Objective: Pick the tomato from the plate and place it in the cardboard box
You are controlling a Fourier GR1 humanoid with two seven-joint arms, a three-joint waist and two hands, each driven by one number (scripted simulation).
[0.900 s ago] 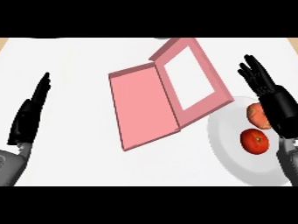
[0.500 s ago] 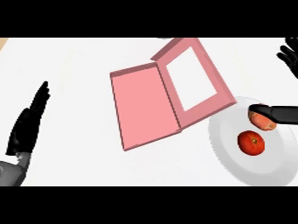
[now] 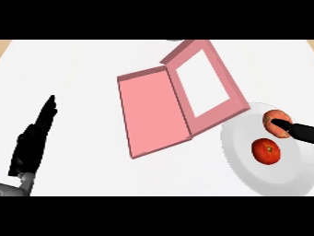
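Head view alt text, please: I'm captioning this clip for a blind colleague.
The robot's right hand reaches in from the right edge, its thumb tip over a paler fruit on a white plate that also holds a red tomato. An open pink box lies left of the plate; the left hand rests open at lower left.

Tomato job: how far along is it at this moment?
Nothing is done: the tomato sits on the plate. The right robot hand reaches over the plate, a finger over the paler fruit beside it. Grasping and carrying to the open pink box remain.
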